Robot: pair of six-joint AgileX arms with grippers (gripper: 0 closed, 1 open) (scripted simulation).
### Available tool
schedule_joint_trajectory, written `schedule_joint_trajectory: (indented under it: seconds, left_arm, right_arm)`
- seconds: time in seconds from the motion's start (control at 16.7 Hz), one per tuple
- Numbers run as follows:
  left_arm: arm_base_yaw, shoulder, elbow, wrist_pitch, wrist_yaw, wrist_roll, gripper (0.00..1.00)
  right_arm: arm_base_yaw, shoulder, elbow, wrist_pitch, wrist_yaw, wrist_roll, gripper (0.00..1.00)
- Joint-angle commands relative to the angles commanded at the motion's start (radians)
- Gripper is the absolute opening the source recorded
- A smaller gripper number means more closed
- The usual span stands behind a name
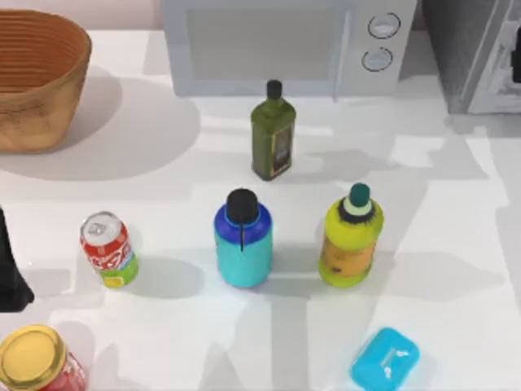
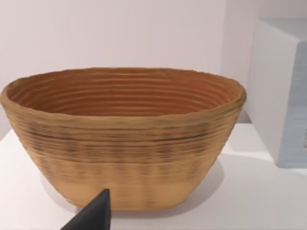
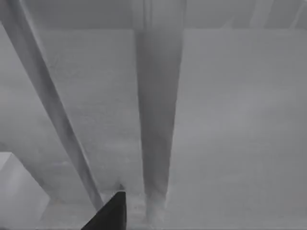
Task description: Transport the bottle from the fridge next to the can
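The cyan bottle (image 1: 242, 240) with a blue shoulder and black cap stands upright on the table's middle, free of both grippers. The red can (image 1: 108, 249) stands to its left, about a bottle's width away. The grey fridge (image 1: 476, 49) is at the back right corner, its pale-framed door set at an angle. My left arm (image 1: 10, 273) is parked at the table's left edge, beside the can. A dark tip of my left gripper (image 2: 92, 216) faces a basket. A dark tip of my right gripper (image 3: 109, 213) is close to the fridge's grey surfaces (image 3: 230, 120).
A wicker basket (image 1: 37, 77) sits at the back left, a white microwave (image 1: 285, 41) at the back middle. A dark green oil bottle (image 1: 273, 134), a yellow bottle (image 1: 350, 240), a gold-lidded red jar (image 1: 37, 362) and a cyan box (image 1: 385, 358) also stand on the table.
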Motion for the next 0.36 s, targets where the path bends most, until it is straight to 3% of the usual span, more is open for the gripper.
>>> schedule_joint_trajectory:
  seconds: [0.36]
  left_arm:
    - [0.0,0.0,0.0,0.0,0.0,0.0,1.0]
  right_arm:
    - [0.0,0.142,0.18,-0.041,0.006,0.0,1.0]
